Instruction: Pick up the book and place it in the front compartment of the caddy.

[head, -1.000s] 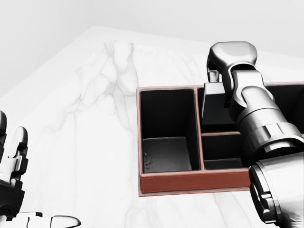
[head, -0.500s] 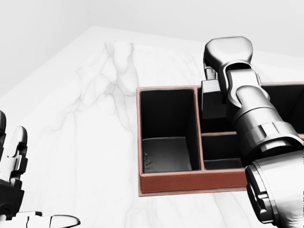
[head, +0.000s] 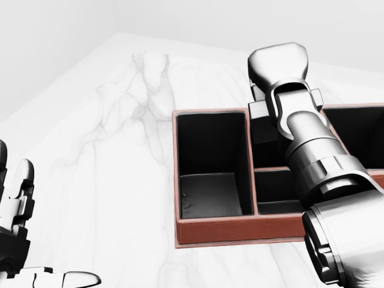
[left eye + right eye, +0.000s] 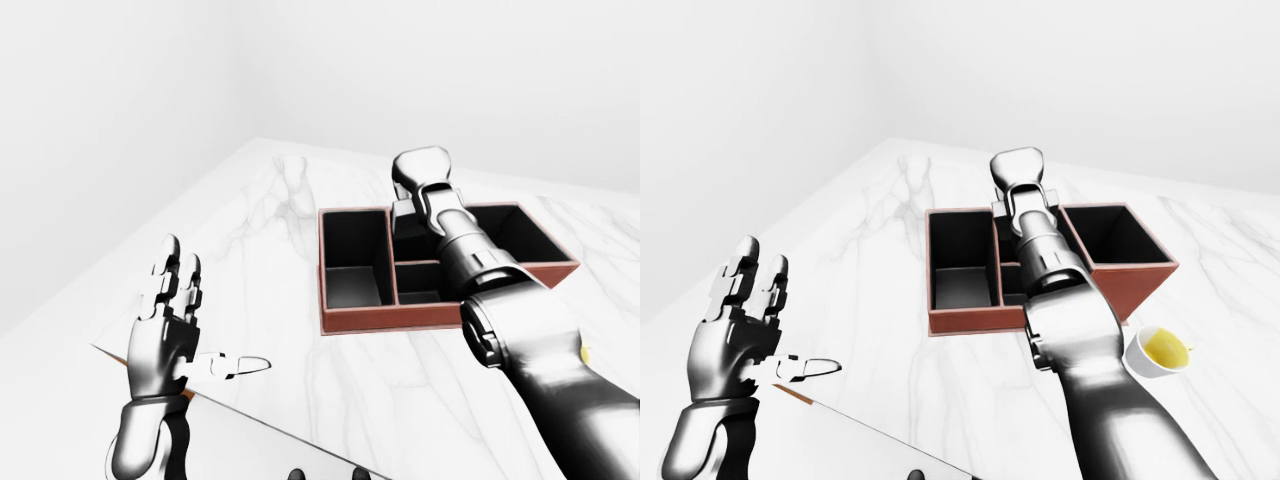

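One book (image 3: 264, 129) upright over caddy (image 3: 240, 229), right hand (image 3: 277, 66) grasping; left hand (image 4: 165, 330) spread.

A white marble worktop (image 4: 250, 230) with faint grey veins fills the scene, narrowing to a far corner. Behind it stand plain, pale grey walls (image 4: 120, 100), meeting at a soft vertical seam on the far left. Light is even and shadowless.

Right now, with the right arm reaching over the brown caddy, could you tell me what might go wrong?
The dark book hangs at the red-brown compartmented caddy's inner divider, so it could catch there or drop into the wrong compartment. The right hand hides its fingers, so the grip cannot be judged. The white cup with a yellow inside beside the right arm could be knocked.
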Tool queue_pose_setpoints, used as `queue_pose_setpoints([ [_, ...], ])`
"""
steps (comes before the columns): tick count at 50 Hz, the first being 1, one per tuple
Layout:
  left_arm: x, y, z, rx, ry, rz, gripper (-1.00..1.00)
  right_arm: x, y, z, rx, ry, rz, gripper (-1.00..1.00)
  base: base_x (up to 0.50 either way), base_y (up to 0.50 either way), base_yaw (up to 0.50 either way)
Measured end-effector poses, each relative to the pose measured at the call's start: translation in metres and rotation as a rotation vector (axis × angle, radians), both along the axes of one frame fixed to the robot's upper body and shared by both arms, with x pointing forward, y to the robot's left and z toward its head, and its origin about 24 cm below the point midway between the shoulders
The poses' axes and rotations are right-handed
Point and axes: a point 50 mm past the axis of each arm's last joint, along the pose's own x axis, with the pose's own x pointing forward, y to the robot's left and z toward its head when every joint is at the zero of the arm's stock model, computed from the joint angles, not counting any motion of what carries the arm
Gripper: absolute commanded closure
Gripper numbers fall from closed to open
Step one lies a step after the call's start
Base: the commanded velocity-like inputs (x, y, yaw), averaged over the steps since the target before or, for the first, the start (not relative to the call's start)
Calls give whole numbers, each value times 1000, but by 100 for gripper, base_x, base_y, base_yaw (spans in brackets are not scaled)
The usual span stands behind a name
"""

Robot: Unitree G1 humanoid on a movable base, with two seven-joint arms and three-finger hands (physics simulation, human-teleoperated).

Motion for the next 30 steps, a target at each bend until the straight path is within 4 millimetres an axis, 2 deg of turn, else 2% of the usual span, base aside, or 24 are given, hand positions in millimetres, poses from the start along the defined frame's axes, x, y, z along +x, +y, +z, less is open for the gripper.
queue_pose_setpoints([
  [30, 0, 0, -1, 0, 5, -2, -100, -3, -17, -16, -4, 55, -49, 100, 0, 0, 0],
])
